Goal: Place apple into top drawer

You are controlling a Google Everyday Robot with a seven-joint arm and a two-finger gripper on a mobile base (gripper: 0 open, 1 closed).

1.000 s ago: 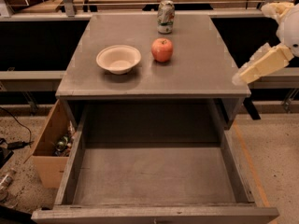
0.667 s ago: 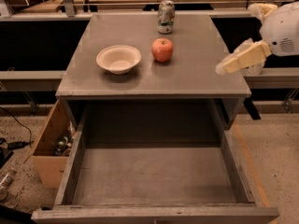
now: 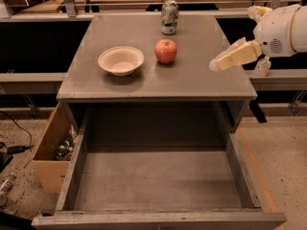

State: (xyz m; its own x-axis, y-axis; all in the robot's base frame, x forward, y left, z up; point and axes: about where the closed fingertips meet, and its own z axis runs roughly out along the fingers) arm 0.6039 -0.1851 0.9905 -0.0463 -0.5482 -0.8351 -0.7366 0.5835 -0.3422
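The red-orange apple (image 3: 166, 51) sits on the grey cabinet top (image 3: 192, 80), right of centre. The top drawer (image 3: 158, 181) is pulled fully open below the front edge; its flat grey bottom is bare. My gripper (image 3: 217, 63), cream-coloured, hangs over the right part of the cabinet top, to the right of the apple and a little nearer the front, apart from it. It holds nothing that I can see.
A cream-white bowl (image 3: 121, 60) stands left of the apple. A drink can (image 3: 169, 17) stands at the back of the top. A brown cardboard box (image 3: 53, 152) with clutter sits on the floor at the drawer's left. Benches run behind.
My gripper has moved left, from beyond the cabinet's right edge to over its top, closer to the apple. The apple, bowl and can have not moved.
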